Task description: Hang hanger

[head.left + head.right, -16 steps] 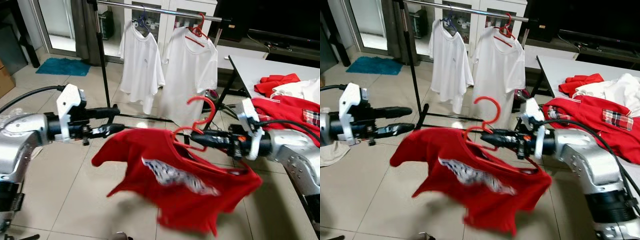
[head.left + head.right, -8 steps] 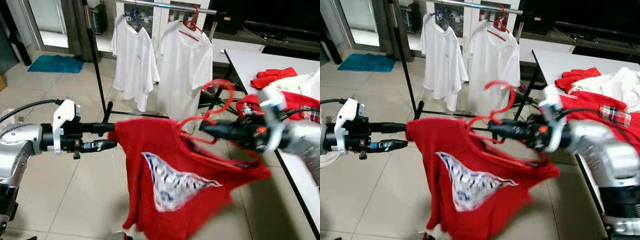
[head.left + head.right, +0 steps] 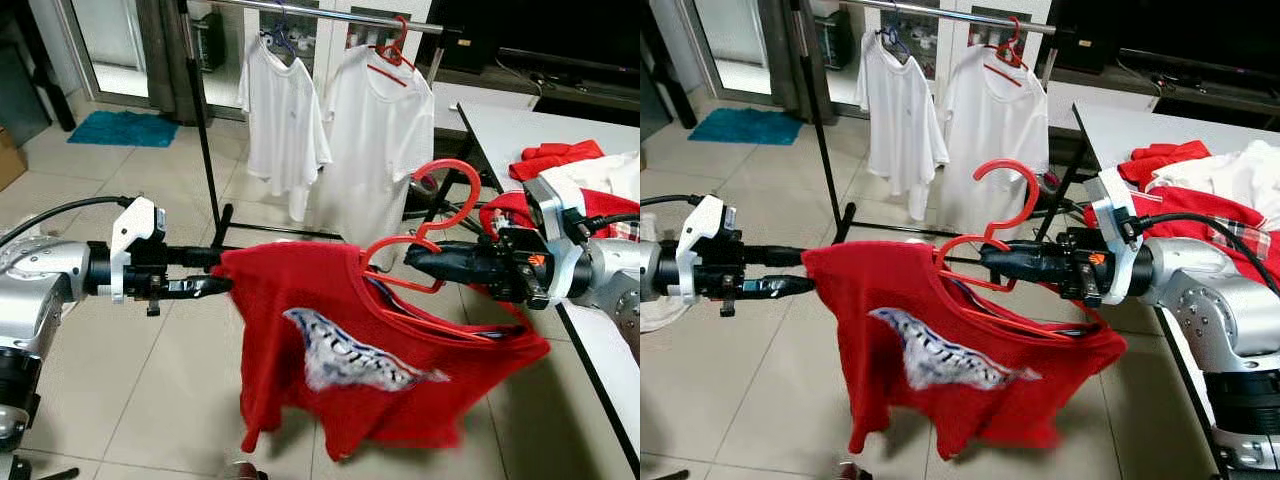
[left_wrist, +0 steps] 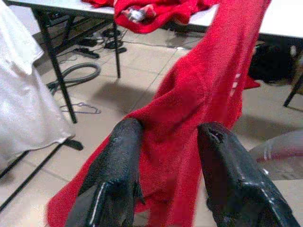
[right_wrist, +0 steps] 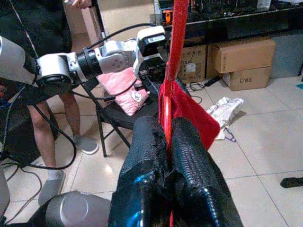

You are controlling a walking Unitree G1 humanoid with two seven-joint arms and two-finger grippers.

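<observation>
A red hanger (image 3: 1035,190) carries a red T-shirt (image 3: 350,340) with a white print, held in the air in front of me. My right gripper (image 3: 410,262) is shut on the hanger just below its hook, and its fingers (image 5: 189,156) press on the red rod. At the shirt's left shoulder, my left gripper (image 3: 222,270) is open with red cloth (image 4: 180,118) lying between its fingers (image 4: 118,156). Behind stands the clothes rack's rail (image 3: 330,14).
Two white T-shirts (image 3: 285,120) (image 3: 375,130) hang on the rail from a blue and a red hanger. A white table (image 3: 500,125) with red and white clothes (image 3: 555,158) stands at the right. A person's legs (image 5: 47,127), a chair and boxes (image 5: 241,61) lie off to my left.
The shirt has swung from spread low to hanging under the hanger, its left shoulder now between the left fingers. The right gripper keeps its hold. The camera has shifted slightly.
</observation>
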